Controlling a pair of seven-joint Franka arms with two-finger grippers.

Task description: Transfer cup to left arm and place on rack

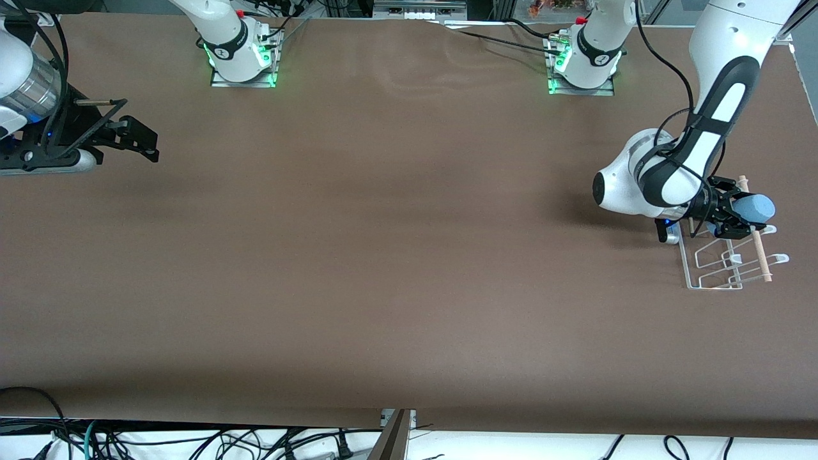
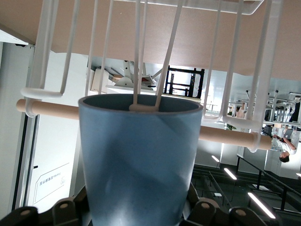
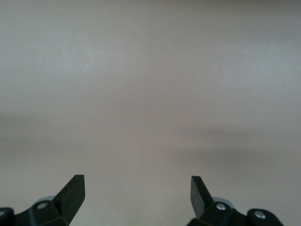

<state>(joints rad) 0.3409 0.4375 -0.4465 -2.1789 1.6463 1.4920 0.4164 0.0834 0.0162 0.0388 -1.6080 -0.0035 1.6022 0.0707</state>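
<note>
The light-blue cup (image 1: 758,207) is held upside down by my left gripper (image 1: 736,216), which is shut on its lower body, over the end of the white wire rack (image 1: 721,273) that lies farther from the front camera. In the left wrist view the cup (image 2: 138,160) fills the space between the fingers of the left gripper (image 2: 139,213). A white rack peg (image 2: 141,107) sits at the cup's open mouth. The rack's pale wooden rod (image 2: 47,109) crosses just past the rim. My right gripper (image 1: 144,139) waits open over bare table at the right arm's end, its fingers empty in the right wrist view (image 3: 136,186).
The rack stands near the table edge at the left arm's end, with its wooden rod (image 1: 760,252) along one side. Brown table (image 1: 396,255) stretches between the two arms. Cables hang below the table's front edge.
</note>
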